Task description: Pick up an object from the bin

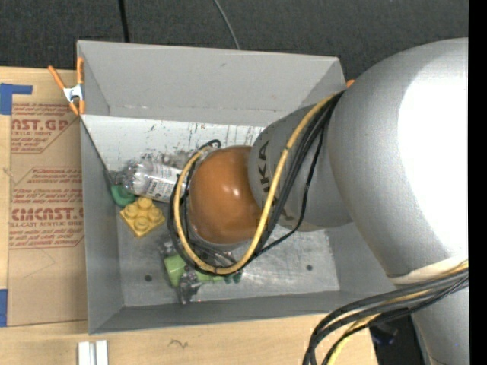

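My gripper (187, 281) sticks out below the orange wrist cover, low over the bin's front left floor. A small green piece (173, 265) lies right against it on its left; whether it is gripped is hidden. A yellow studded brick (142, 217) lies to the upper left, apart from the gripper. Behind the brick a clear plastic bottle (154, 177) lies on its side, with a green cap (119, 196) at its left end near the bin's left wall.
The arm and its cables cover the bin's middle and right. Bare floor shows along the front right and the front left corner.
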Controlling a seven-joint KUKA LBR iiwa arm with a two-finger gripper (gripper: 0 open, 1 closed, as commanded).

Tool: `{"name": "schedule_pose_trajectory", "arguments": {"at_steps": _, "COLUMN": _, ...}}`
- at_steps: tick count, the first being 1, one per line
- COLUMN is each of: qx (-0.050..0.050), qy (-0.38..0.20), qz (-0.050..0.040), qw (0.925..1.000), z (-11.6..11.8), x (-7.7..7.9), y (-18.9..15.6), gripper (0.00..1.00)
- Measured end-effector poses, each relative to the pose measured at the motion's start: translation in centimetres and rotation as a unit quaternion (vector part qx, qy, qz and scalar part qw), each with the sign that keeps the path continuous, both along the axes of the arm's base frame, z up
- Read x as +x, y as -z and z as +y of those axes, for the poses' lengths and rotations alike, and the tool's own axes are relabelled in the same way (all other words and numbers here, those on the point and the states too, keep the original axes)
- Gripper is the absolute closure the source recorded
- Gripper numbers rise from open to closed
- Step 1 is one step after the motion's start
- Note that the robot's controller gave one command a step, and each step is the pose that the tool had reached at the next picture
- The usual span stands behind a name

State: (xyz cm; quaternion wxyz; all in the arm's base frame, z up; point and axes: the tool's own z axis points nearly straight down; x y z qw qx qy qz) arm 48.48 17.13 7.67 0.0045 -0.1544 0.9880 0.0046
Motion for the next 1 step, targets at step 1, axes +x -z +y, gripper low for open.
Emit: {"name": "schedule_pose_trajectory", "arguments": {"at_steps": 1, "qx": -0.002, "qy": 0.0, "qz": 0.0024, "qw": 1.0, "z": -0.04, "x": -0.07, "y": -0.46, "gripper": 1.0}}
